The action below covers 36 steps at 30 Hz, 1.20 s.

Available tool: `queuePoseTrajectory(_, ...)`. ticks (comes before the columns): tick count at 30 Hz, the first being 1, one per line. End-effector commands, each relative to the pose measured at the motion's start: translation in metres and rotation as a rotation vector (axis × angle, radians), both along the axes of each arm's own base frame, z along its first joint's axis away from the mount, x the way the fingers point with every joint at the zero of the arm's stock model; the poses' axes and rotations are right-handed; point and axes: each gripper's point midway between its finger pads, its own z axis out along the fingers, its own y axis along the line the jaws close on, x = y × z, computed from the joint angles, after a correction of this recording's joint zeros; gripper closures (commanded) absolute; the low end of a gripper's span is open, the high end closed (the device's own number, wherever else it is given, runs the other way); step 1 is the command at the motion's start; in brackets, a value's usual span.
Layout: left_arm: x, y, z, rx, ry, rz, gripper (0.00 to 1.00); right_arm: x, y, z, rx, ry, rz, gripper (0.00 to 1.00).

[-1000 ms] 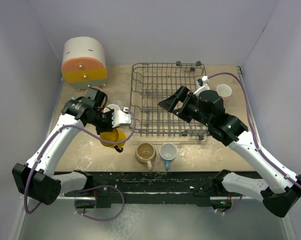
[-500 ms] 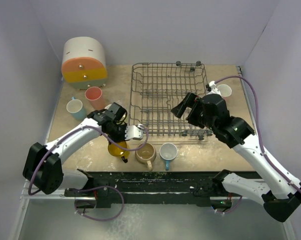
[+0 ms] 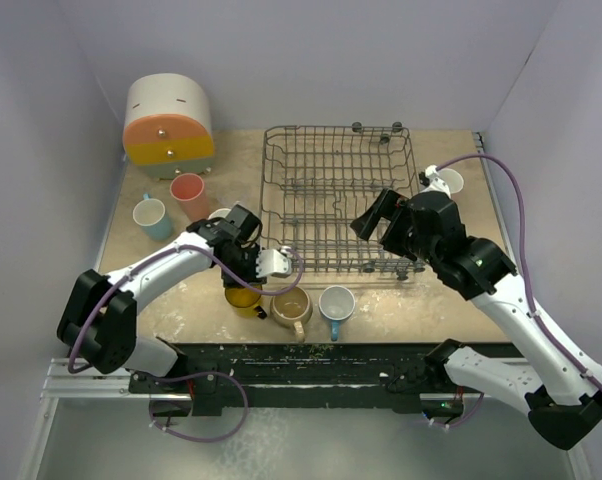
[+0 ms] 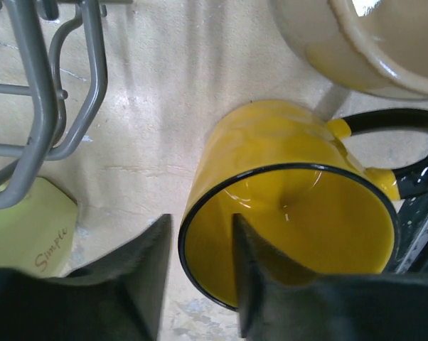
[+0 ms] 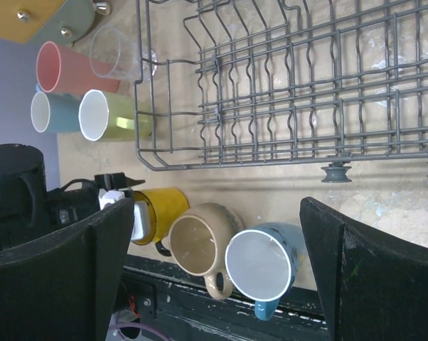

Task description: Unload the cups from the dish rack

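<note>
Cups stand outside the dish rack (image 3: 331, 185), on three sides of it. Along the rack's near side sit a yellow cup (image 4: 285, 213), a tan cup (image 3: 291, 305) just beside it, and a blue mug (image 3: 336, 302). My left gripper (image 4: 198, 231) is at the yellow cup, jaws partly open astride its rim. One finger (image 4: 132, 284) is outside the wall and the other inside, with slack showing, so I clamp nothing. Left of the rack are a salmon tumbler (image 3: 188, 195), a second blue mug (image 3: 151, 215), a yellow-green cup (image 5: 118, 117) and a clear glass (image 5: 114, 53). A pink cup (image 3: 447, 181) stands off the rack's far right corner. My right gripper (image 5: 215, 213) hangs above the rack's near side, spread wide and empty.
</note>
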Motion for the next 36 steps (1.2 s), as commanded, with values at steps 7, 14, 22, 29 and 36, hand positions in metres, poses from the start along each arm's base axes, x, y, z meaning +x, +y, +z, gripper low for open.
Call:
queuePoseTrajectory(7, 0.015, -0.003, 0.083, -0.083, -0.168, 0.061, 0.13, 0.002, -0.022, 0.029, -0.055, -0.075, -0.058, 0.00)
queuePoseTrajectory(14, 0.041, 0.016, 0.181, -0.373, -0.453, 0.334, 0.01, 0.001, -0.058, 0.028, -0.181, -0.118, -0.161, 0.00)
queuePoseTrajectory(22, 0.064, 0.068, 0.174, -0.558, -0.677, 0.706, 0.01, 0.011, -0.101, 0.004, -0.405, -0.180, -0.291, 0.00)
queuePoseTrajectory(29, 0.069, 0.096, 0.134, -0.717, -0.609, 0.881, 0.01, 0.019, -0.141, -0.008, -0.539, -0.355, -0.462, 0.00)
queuePoseTrajectory(36, 0.067, 0.104, 0.095, -0.759, -0.617, 0.920, 0.01, 0.006, -0.175, -0.013, -0.584, -0.528, -0.599, 0.00)
